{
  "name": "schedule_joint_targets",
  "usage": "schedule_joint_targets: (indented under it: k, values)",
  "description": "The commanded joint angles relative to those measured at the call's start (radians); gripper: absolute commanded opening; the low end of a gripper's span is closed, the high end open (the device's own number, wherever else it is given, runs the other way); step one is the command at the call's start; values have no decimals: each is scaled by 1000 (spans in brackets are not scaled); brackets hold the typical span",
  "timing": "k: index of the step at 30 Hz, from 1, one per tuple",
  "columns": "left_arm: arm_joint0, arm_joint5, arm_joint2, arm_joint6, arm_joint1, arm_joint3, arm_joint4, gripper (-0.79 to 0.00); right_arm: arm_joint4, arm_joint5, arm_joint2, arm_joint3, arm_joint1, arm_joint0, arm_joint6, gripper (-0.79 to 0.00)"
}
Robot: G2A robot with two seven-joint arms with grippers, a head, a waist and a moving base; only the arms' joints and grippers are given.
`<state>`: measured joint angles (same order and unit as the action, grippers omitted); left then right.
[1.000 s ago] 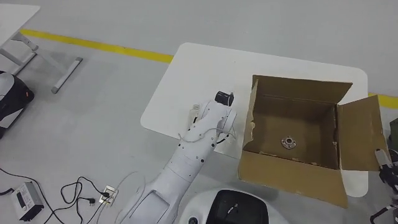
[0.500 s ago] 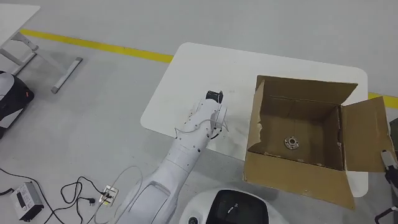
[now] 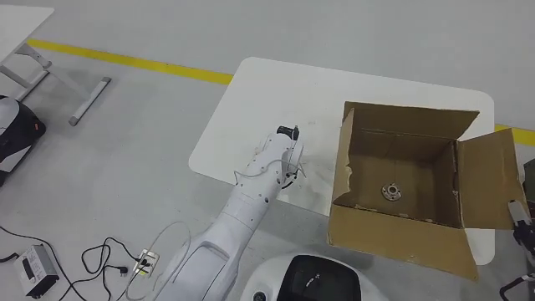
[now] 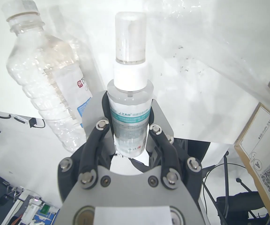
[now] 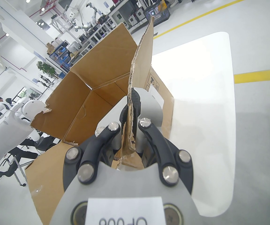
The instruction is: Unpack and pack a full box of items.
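Smooth clear spray bottle, corrugated box

The box stands on the right part of the surface, at the right of the top view, with a small ring on its floor near the middle. At the surface's near edge, left of the box and apart from it, the left gripper has a spray bottle between its fingers, and a water bottle sits on the surface just beside it. The right gripper is at the box's right-hand flap, with the flap's edge between its fingers.
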<state>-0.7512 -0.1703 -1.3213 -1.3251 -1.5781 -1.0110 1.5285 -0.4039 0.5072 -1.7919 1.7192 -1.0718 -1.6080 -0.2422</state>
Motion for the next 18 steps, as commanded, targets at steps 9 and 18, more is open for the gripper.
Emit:
schedule_joint_targets:
  k: [9, 18]
  values:
    - [32, 6, 25, 1, -3, 54, 4, 0, 1, -9, -2, 2, -1, 3, 1, -619]
    - [43, 1, 45, 1, -4, -9, 34, 0, 24, 1, -22, 31, -1, 0, 6, -446]
